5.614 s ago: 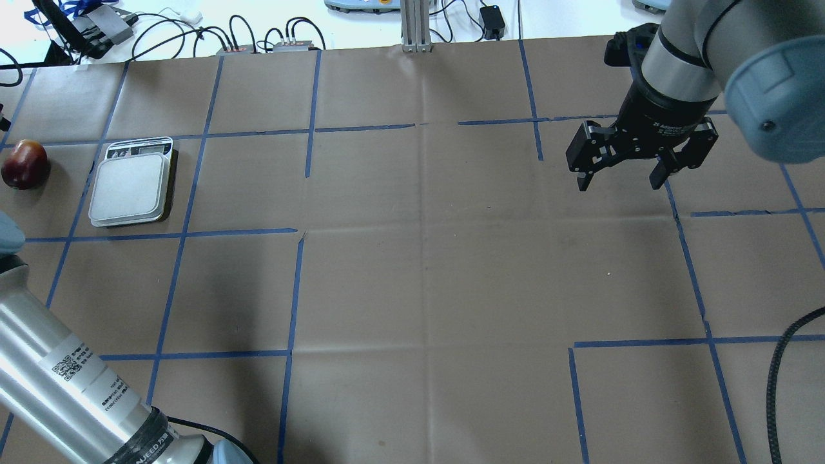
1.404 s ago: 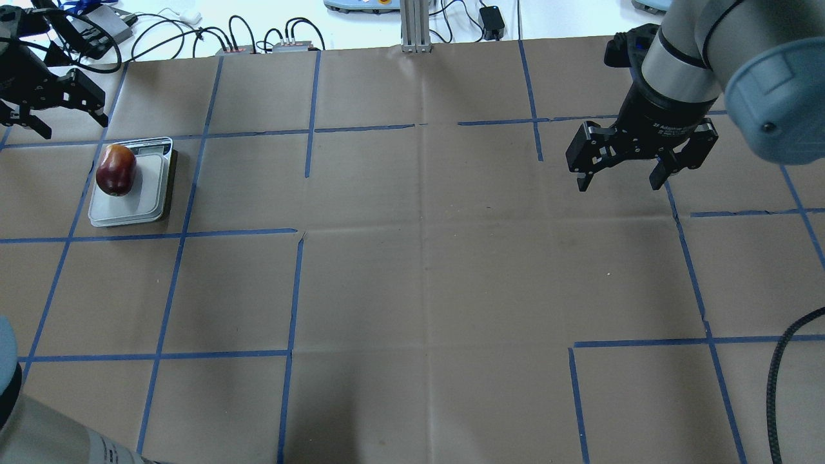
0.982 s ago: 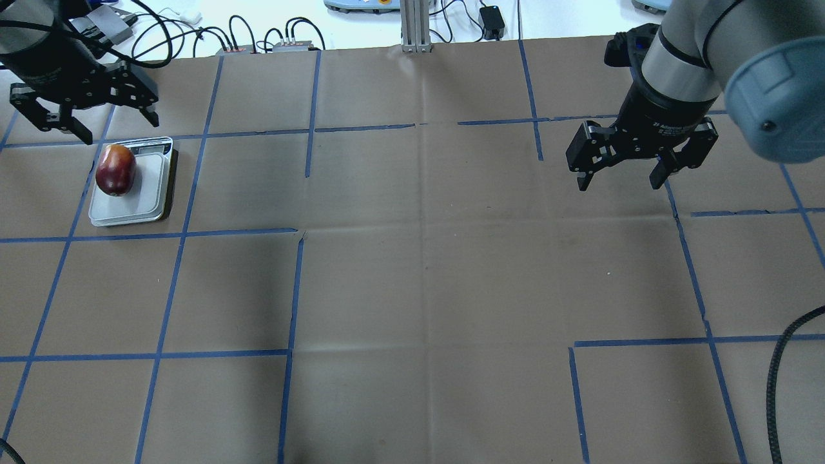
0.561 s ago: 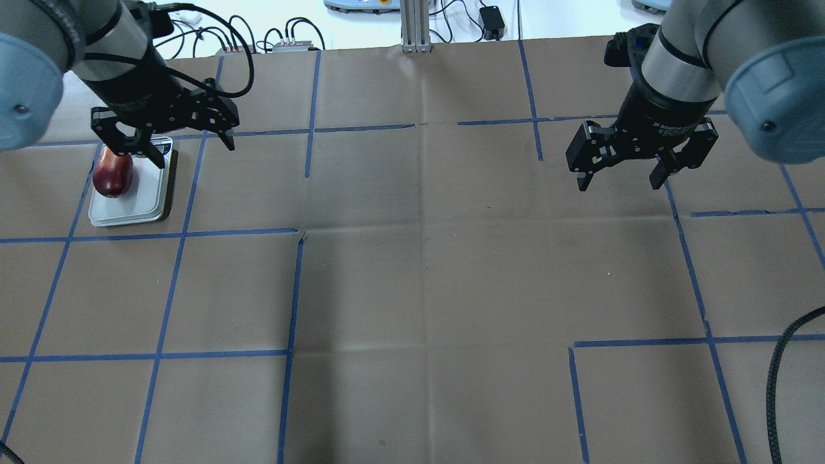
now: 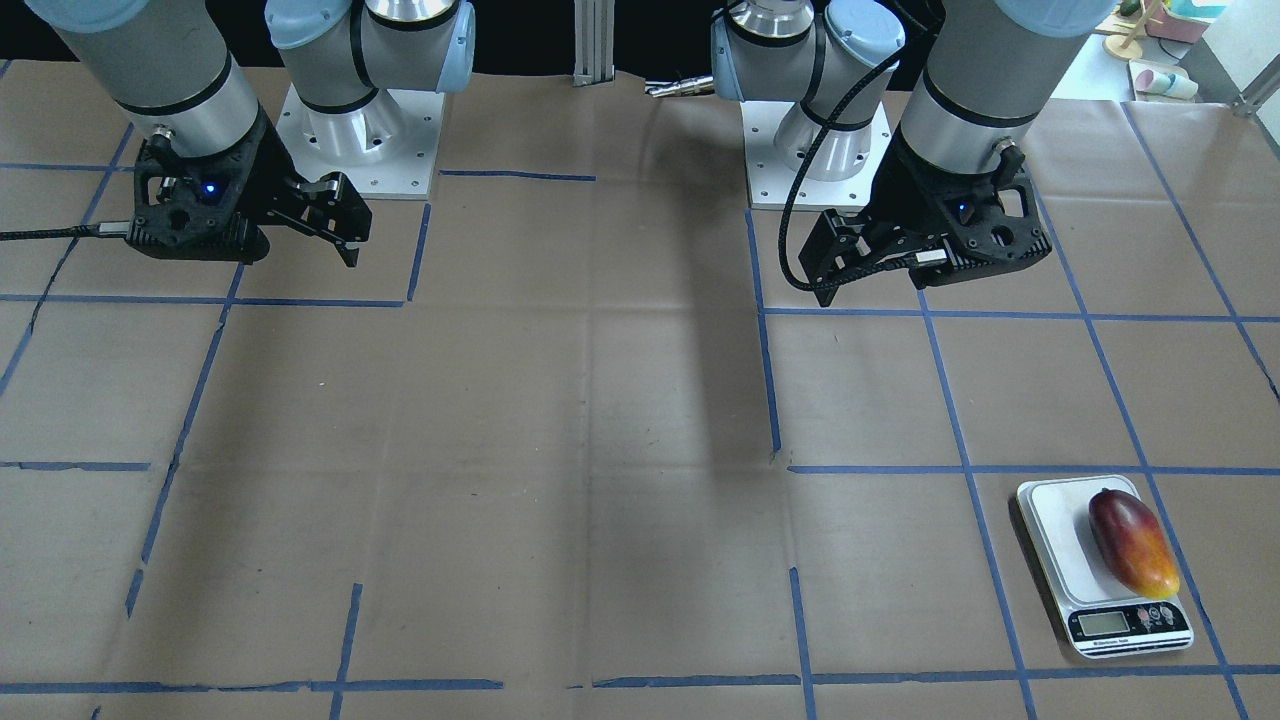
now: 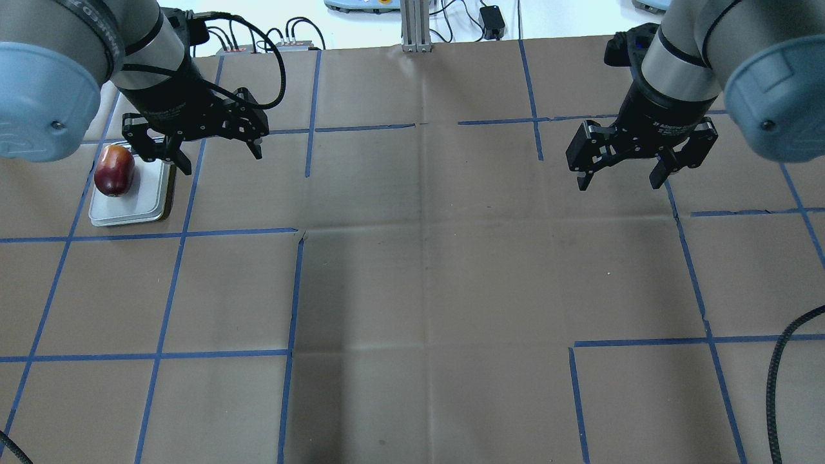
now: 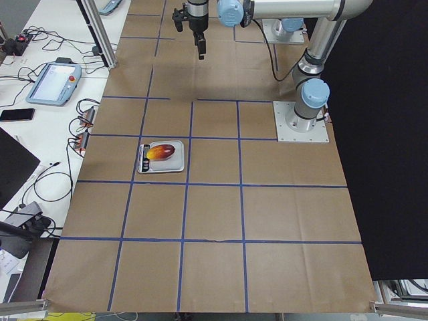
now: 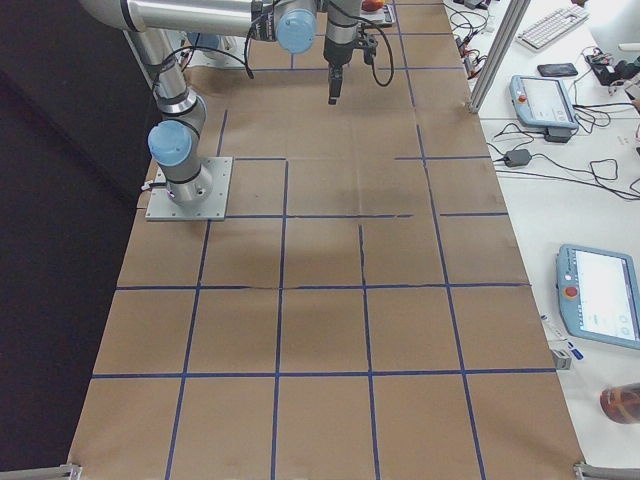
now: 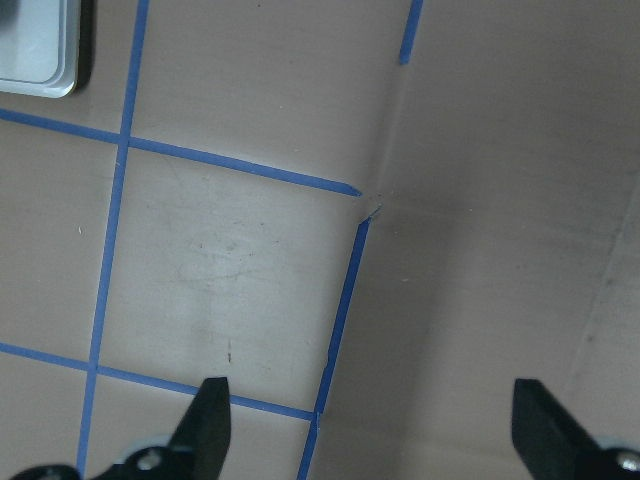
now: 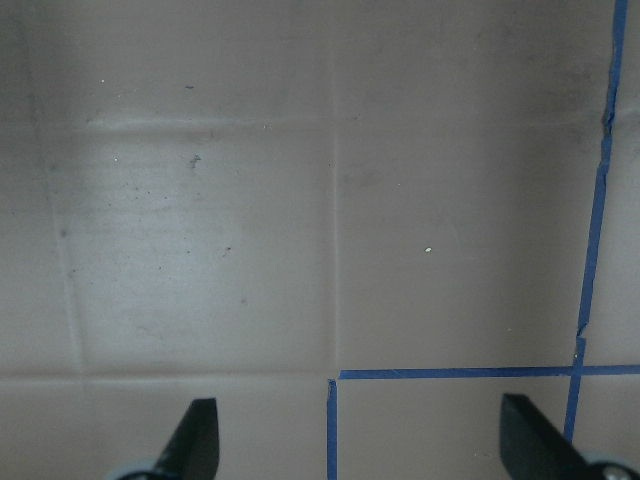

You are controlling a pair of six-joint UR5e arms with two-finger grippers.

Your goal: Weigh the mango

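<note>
The mango (image 5: 1133, 542), dark red fading to orange-yellow, lies lengthwise on the small white kitchen scale (image 5: 1050, 510). It also shows in the overhead view (image 6: 115, 170) on the scale (image 6: 145, 200), and in the left exterior view (image 7: 162, 152). My left gripper (image 6: 221, 158) is open and empty, hovering just right of the scale and apart from the mango. Its wrist view (image 9: 370, 410) shows only a corner of the scale (image 9: 35, 50). My right gripper (image 6: 619, 183) is open and empty, far off over the table's right side (image 10: 360, 425).
Brown paper with blue tape lines covers the table. Cables and small boxes (image 6: 258, 45) and an aluminium post (image 6: 416, 26) stand along the far edge. A black cable (image 6: 780, 374) hangs at the near right. Both arm bases (image 5: 355, 130) are bolted at the robot's side.
The mango went from the table left of the scale onto the scale. My open left gripper has since swung right, from the far left corner past the scale. The right arm has not moved.
</note>
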